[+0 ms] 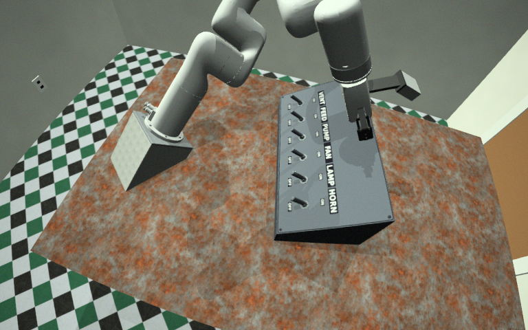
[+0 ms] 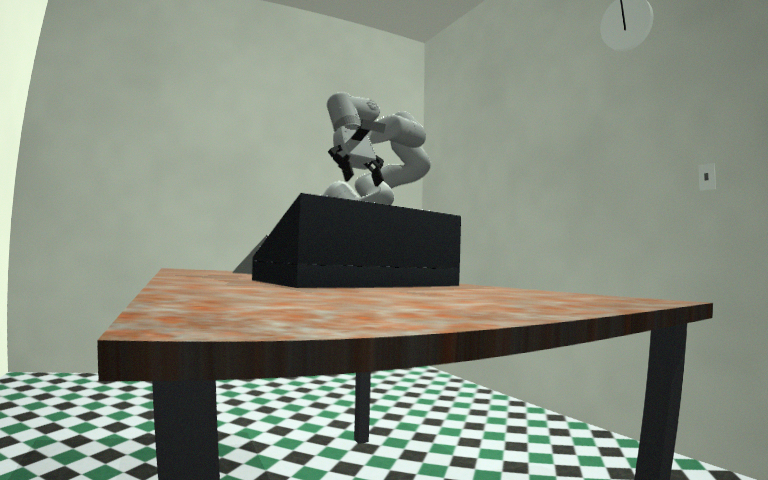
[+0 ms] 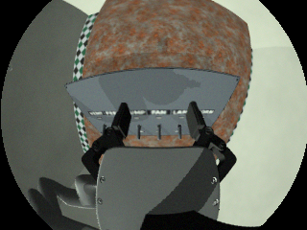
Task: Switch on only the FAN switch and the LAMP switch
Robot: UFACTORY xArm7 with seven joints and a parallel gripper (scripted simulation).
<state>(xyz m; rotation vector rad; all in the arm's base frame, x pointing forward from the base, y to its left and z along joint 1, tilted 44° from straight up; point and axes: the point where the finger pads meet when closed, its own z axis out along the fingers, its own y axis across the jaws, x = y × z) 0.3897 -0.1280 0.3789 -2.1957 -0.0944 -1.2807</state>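
Gripper (image 1: 364, 130) hovers over the console (image 1: 350, 186) near its upper edge, jaws apart, empty; switches lie beside it.

- The arm (image 1: 218, 58) is pale grey, built of thick rounded tube sections.
- A metal collar with small bolts joins it to a light, speckled box-shaped base (image 1: 128, 155).
- Behind the jaws sit a dark band and white ring.
- The gripper (image 1: 364, 126) is black with grey housing.

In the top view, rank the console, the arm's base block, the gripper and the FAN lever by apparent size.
1. Console, largest.
2. Base block.
3. Gripper, open; it hangs nearer the camera, so it may look bigger than it is.
4. FAN lever, smallest.
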